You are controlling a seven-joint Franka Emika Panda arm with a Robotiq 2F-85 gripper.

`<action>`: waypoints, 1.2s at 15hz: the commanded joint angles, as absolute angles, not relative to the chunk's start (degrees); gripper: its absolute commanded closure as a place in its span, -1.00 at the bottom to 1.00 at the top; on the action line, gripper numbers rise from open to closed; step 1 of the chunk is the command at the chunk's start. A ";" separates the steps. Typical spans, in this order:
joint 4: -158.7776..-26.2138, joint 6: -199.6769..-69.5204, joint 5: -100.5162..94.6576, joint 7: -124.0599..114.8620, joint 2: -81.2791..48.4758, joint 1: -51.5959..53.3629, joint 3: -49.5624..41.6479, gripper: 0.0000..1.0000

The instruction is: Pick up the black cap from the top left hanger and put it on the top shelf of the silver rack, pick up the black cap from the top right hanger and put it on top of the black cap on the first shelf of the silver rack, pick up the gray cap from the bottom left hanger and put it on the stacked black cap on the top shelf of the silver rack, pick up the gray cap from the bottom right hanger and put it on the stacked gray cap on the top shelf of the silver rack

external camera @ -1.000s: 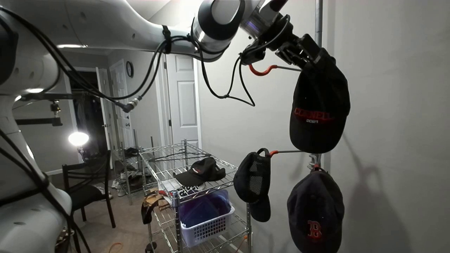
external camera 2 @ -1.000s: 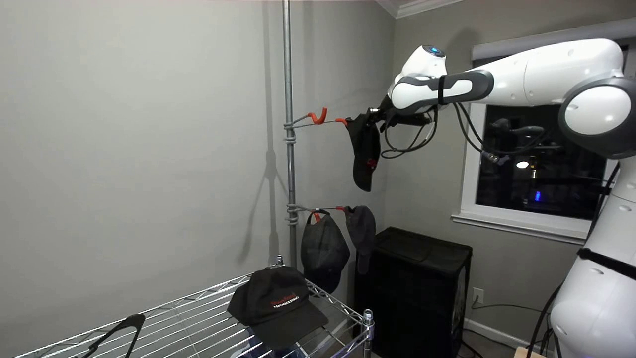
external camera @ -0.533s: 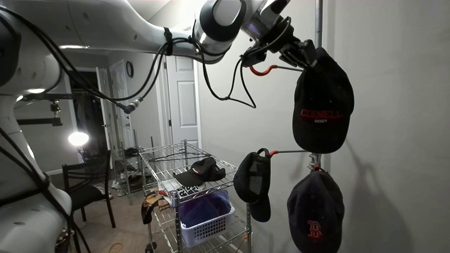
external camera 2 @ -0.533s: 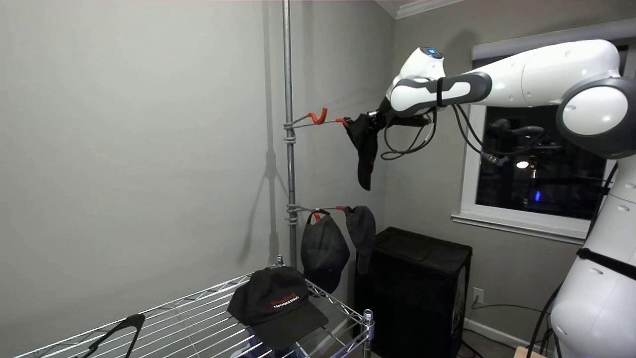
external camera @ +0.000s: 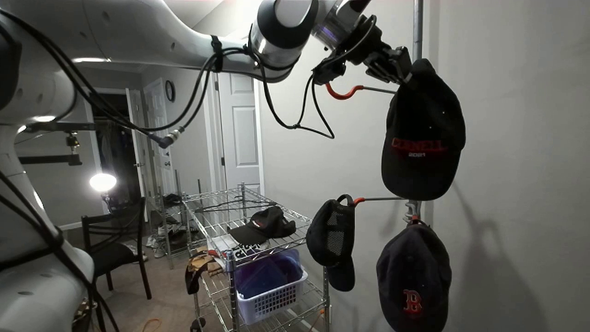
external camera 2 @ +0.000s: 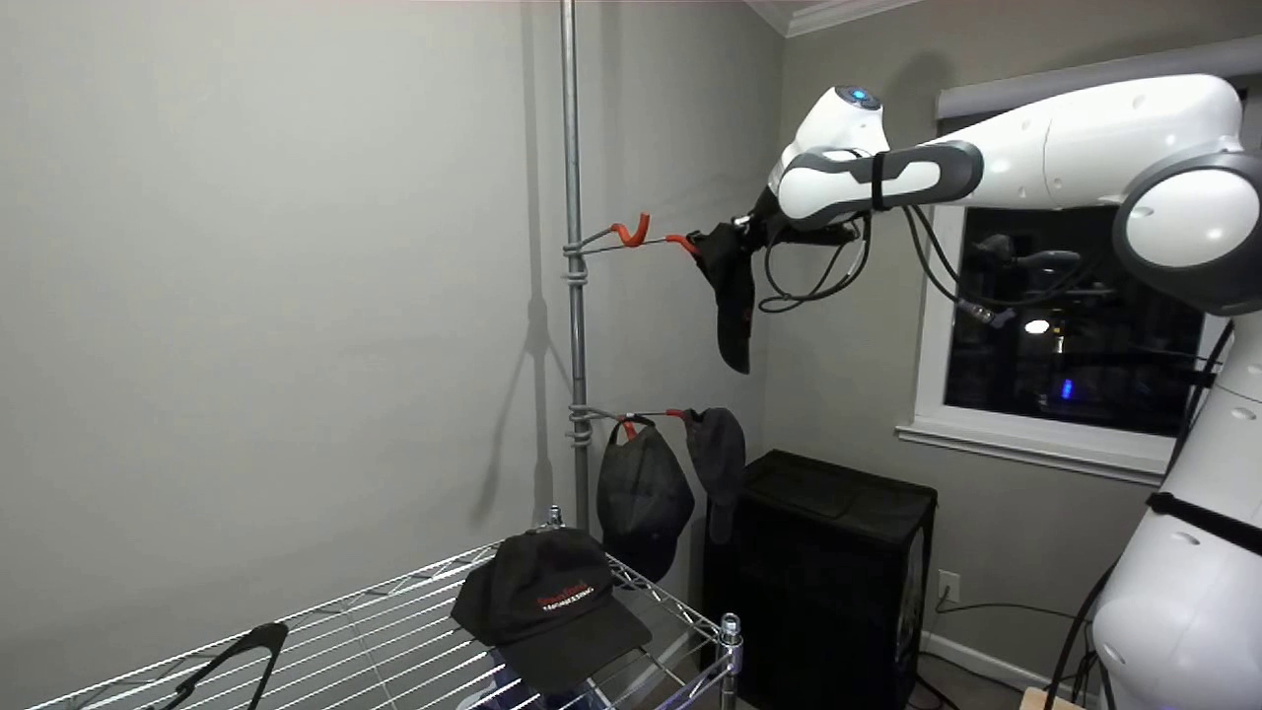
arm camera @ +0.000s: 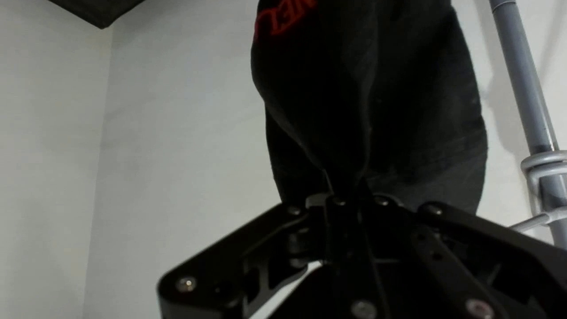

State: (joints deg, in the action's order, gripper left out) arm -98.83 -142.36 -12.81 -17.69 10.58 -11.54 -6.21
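Both exterior views show the silver rack (external camera: 233, 295), cut off below. In an exterior view, a lower shelf (external camera: 313, 307) holds a pale purple basket (external camera: 272, 302); the blue-purple contents (external camera: 267, 274) rising above its rim are hard to make out. The top shelf (external camera 2: 399, 587) bears a black cap (external camera 2: 537, 567) with small red lettering. On lower hooks (external camera: 359, 200) hang a mesh-backed cap (external camera: 321, 230) and a dark cap with a red B (external camera: 412, 272), the latter clipped in an exterior view. Higher up is the black Cornell cap (external camera: 424, 122), its lettering partly outside the wrist view. The end effector (arm camera: 355, 201) pinches a fold of its cloth. The cap covers the tip of an upper red hook (external camera 2: 678, 240); whether it hangs there is unclear.
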 commanded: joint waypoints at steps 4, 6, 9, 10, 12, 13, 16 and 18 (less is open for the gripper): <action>-99.46 -142.63 -16.26 -23.34 17.12 -13.40 -4.82 0.98; -99.71 -142.23 -16.77 -23.78 18.91 -13.99 -4.11 0.98; -100.13 -136.98 -17.78 -23.10 21.61 -14.97 -2.67 0.98; -100.40 -133.41 -17.35 -22.07 22.66 -14.67 -2.41 0.98; -100.30 -126.19 -15.37 -20.27 23.95 -13.27 -2.31 0.98; -100.39 -122.65 -15.02 -20.36 24.51 -12.87 -1.92 0.98; -101.09 -112.15 -12.27 -19.30 26.17 -10.20 -0.98 0.98; -102.09 -106.28 -10.10 -18.46 27.06 -7.91 -0.05 0.98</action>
State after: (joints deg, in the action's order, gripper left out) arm -99.71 -112.42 -13.31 -20.97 24.81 -10.24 -0.95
